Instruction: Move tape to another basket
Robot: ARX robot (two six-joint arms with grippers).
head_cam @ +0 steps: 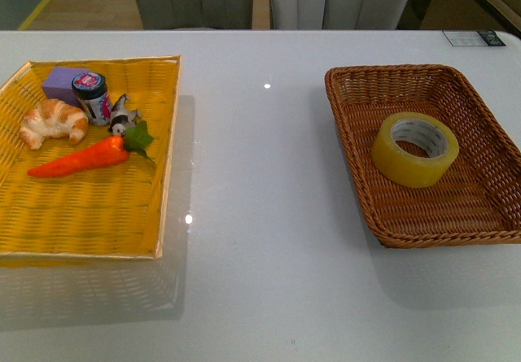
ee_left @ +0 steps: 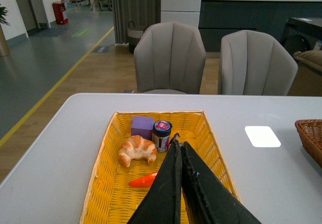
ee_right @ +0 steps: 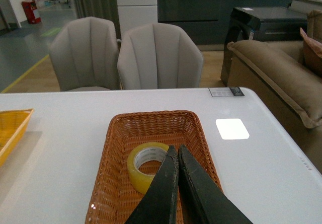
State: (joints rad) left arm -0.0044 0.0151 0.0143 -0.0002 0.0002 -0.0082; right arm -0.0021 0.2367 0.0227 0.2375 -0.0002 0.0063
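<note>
**Status: tape at rest in brown basket**

Nearest the lens, we see the right claw [ee_right: 177, 153] pressed together, empty, above the tape [ee_right: 146, 164]. That roll lies flat inside the brown basket [ee_right: 193, 128]. Left claw [ee_left: 178, 146] is likewise pressed together over the yellow tray [ee_left: 103, 158]. We judge transfer either complete or unstarted; both arms are absent from the front view.

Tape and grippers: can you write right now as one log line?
tape: in brown basket | left gripper: shut, empty | right gripper: shut, empty
</note>
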